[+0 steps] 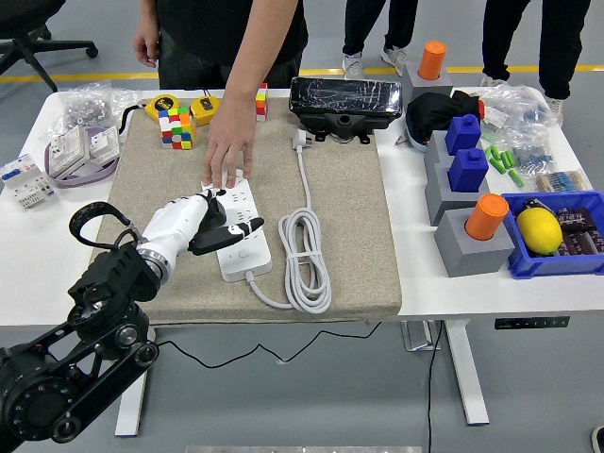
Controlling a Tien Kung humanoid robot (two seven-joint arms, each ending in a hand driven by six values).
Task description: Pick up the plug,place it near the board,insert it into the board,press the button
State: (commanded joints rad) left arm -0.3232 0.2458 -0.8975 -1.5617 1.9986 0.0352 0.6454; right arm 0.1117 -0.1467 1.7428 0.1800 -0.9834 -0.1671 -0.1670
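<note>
Surface: white table with a beige mat over its middle; grey floor and a yellow line beyond.
Board: white power strip on the mat, lying lengthwise away from me, its cable coiled just to its right.
Plug: white plug at the cable's far end, lying on the mat just in front of the black box, well apart from the board.
My left hand: left hand over the board's left side, fingers partly curled, a black fingertip stretched across the board's top; touching or just above, I cannot tell. It holds nothing.
My right hand: out of view.
Person: stands at the far side; one hand reaches down with its fingertips pressed on the board's far end, the other hangs by the table's far edge.
Far left: cube, yellow tape measure, bagged parts and white switches.
Right side: grey blocks with blue blocks and orange cylinders; blue bin with a lemon.
</note>
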